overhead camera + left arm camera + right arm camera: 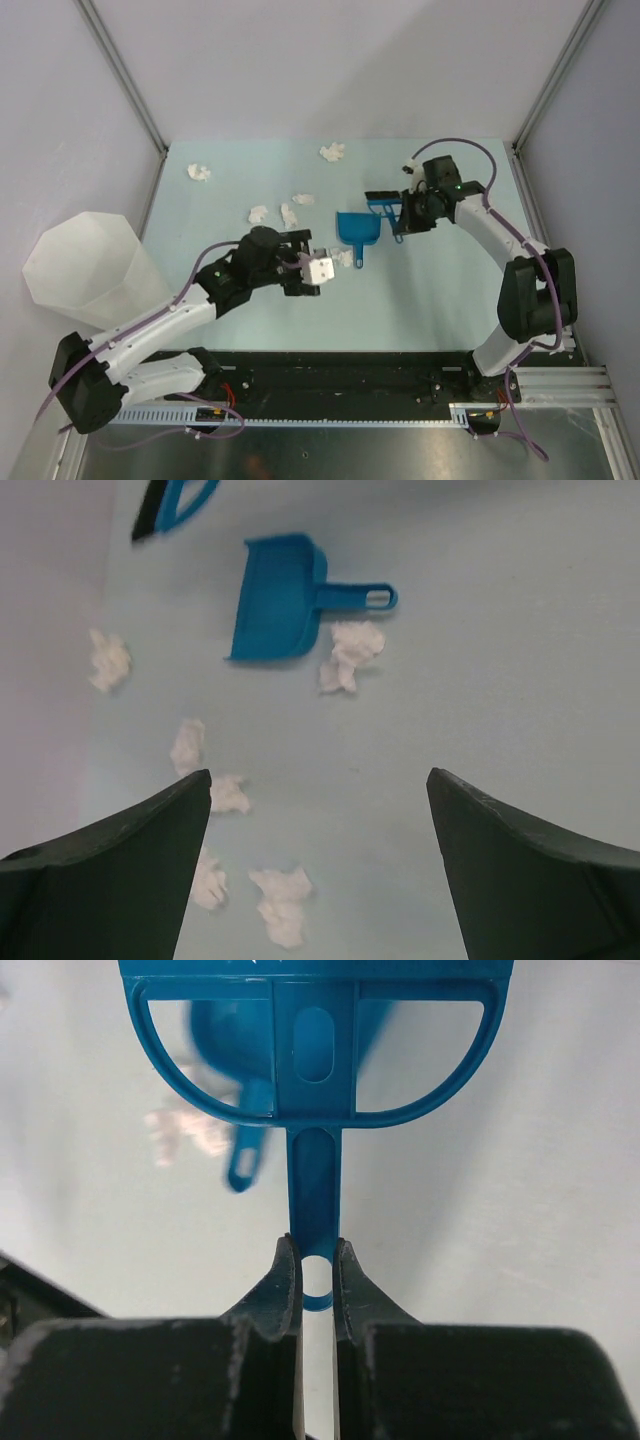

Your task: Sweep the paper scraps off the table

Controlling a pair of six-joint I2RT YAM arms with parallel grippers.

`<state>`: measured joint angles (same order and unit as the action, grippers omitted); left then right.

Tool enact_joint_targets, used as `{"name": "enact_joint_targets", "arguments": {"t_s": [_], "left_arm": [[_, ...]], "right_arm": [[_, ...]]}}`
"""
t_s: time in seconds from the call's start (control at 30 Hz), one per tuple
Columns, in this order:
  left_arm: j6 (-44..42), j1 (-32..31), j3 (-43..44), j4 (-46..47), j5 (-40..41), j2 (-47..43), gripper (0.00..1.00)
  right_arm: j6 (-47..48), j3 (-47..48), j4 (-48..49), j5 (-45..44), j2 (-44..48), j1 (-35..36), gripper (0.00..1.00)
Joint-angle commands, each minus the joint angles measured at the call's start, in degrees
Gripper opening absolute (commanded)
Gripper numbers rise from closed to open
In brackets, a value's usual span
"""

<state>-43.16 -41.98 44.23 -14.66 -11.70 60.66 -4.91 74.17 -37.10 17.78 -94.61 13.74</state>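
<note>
Overhead camera faces down on the table (440, 300); both close wrist cameras apparently share the dustpan (272, 598).

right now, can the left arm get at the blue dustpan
Probably yes. The left gripper is open and faces the dustpan across a table with scattered paper scraps; only one paper scrap lies beside its handle, and the right gripper, shut on the brush, is beyond it.

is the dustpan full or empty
Empty: the blue dustpan has a bare scoop; one paper scrap lies outside, beside its handle.
</note>
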Motion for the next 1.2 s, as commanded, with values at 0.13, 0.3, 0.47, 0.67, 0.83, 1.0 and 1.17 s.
{"name": "enact_joint_targets", "arguments": {"t_s": [0.13,0.3,0.47,0.67,0.83,1.0,1.17], "left_arm": [[-26.1,-9.6,-5.5,14.3,14.7,-6.3,1.0],[-42.9,-10.3,-15.3,29.1,20.1,-5.1,1.0],[-42.8,-10.3,-15.5,32.1,21.2,-5.0,1.0],[-44.1,-10.1,-14.8,32.1,22.7,-2.0,0.92],[-42.7,-10.0,-11.7,32.1,22.5,1.5,0.57],[-40.3,-10.0,-10.9,32.1,24.0,2.9,0.0],[-25.9,-10.0,-9.6,27.4,23.4,-0.8,0.0]], "right_arm": [[-5.8,-0.1,-1.0,6.6,7.3,12.4,0.0],[-8.2,-0.1,0.4,6.8,8.5,20.0,0.0],[-9.3,-0.2,1.2,6.6,8.3,24.0,0.0],[-9.6,-0.1,2.4,10.2,9.5,27.3,0.0],[-9.0,-0.1,1.6,11.9,10.8,28.4,0.0],[-7.9,-0.1,1.1,11.8,12.7,28.0,0.0],[-6.3,-0.1,1.0,8.7,17.2,23.9,0.36]]}}
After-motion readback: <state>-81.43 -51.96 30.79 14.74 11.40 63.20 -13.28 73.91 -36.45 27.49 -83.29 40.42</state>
